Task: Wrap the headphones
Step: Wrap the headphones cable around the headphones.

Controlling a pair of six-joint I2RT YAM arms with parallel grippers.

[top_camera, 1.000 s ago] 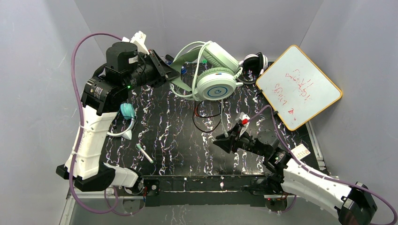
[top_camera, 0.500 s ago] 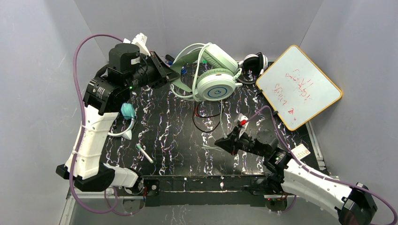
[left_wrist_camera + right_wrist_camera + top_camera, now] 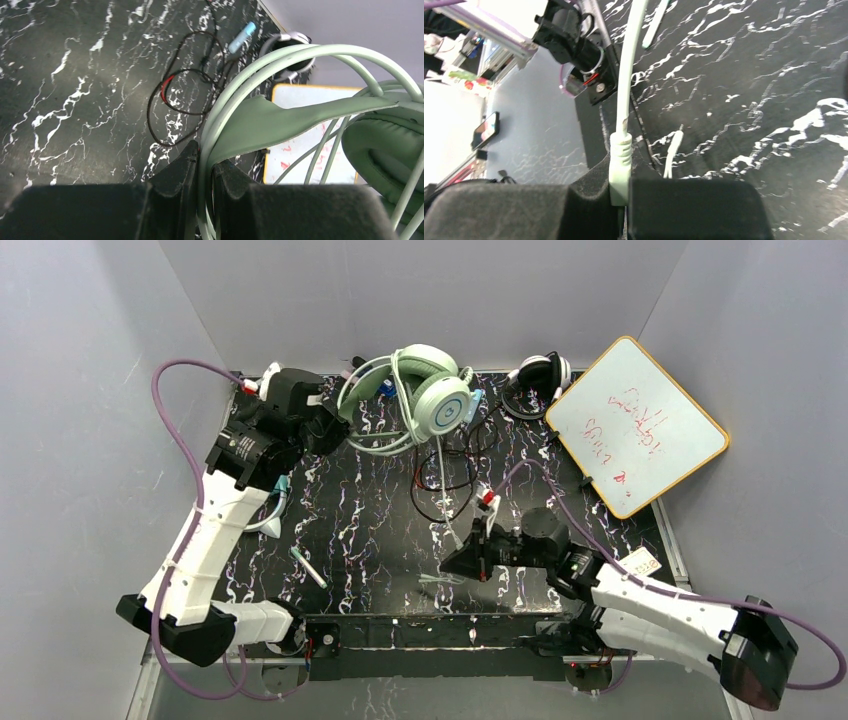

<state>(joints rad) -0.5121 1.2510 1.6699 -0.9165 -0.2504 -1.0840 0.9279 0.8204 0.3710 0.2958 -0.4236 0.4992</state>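
Wrist cams reveal grips overhead hides: left gripper far back, pinching the mint-green headphones by the band, right gripper low, clamped on pale cable.

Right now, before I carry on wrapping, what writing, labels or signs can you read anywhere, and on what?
Yellow-framed whiteboard: several lines of red handwriting, too blurred to read.
Small white card by the right edge of the black marbled table: red marks, too small to read.
Nothing else carries legible text.
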